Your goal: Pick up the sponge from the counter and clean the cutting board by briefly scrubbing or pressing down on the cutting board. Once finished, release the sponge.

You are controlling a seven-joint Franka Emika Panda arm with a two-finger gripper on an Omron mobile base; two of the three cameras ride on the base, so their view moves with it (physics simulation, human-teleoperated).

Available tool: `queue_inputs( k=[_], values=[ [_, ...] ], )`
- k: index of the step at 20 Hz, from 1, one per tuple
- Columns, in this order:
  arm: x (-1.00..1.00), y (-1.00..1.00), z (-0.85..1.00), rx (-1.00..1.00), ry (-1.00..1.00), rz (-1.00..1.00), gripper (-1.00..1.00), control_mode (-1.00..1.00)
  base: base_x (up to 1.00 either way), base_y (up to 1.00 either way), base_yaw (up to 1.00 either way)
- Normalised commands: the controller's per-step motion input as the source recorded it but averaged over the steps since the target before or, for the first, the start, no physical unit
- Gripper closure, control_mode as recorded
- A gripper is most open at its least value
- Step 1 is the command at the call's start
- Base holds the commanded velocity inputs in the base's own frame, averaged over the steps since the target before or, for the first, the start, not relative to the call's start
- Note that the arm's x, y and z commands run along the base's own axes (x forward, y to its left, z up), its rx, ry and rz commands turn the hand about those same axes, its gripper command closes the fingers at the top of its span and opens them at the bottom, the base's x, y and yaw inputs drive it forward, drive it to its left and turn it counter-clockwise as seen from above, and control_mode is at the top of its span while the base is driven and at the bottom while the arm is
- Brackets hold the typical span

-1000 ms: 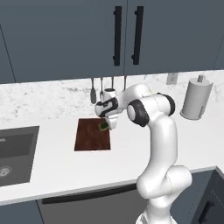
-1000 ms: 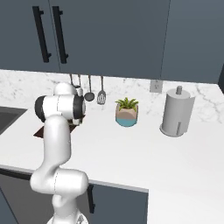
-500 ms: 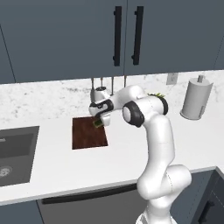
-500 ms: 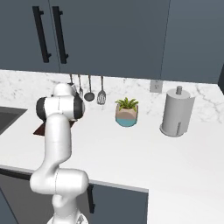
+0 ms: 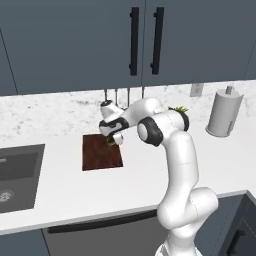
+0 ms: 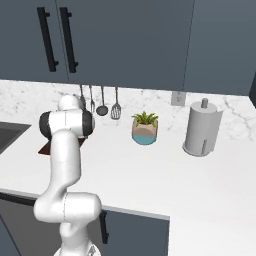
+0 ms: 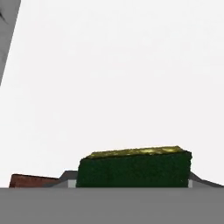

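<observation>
The dark reddish-brown cutting board (image 5: 100,152) lies flat on the white counter (image 5: 65,195), right of the sink. My gripper (image 5: 114,139) hangs over the board's far right corner, shut on the sponge (image 5: 110,141). In the hand view the sponge (image 7: 135,168) sits between the fingers, dark green face toward the camera and yellow layer on top. A sliver of the board (image 7: 30,180) shows at the lower left there. In the right base view my own arm hides the gripper, and only an edge of the board (image 6: 44,149) shows.
A dark recessed sink (image 5: 15,172) sits left of the board. Utensils (image 6: 102,104) hang on the marble backsplash behind it. A potted plant (image 6: 145,128) and a paper towel holder (image 6: 202,128) stand farther right. Dark cabinets (image 5: 140,40) hang overhead.
The hand, still holding the sponge, has shifted a little to the left over the board's far right part. The board has slid a little to the left.
</observation>
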Motion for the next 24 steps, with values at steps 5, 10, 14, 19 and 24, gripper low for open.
queue_inputs(
  k=[5,10,14,19,24],
  values=[
    [-0.03,0.52,-0.06,-0.05,-0.02,0.01,1.00,-1.00,0.00,0.00,0.00],
    [-0.38,0.50,-0.17,0.00,0.00,0.08,1.00,-1.00,0.00,0.00,0.00],
    [-0.66,0.53,-0.21,0.00,0.00,0.12,1.00,-1.00,0.00,0.00,0.00],
    [-0.30,0.64,-0.49,-0.02,0.00,0.16,1.00,-1.00,0.00,0.00,0.00],
    [-0.32,0.56,-0.27,-0.07,0.09,0.21,1.00,-1.00,0.00,0.00,0.00]
  ],
)
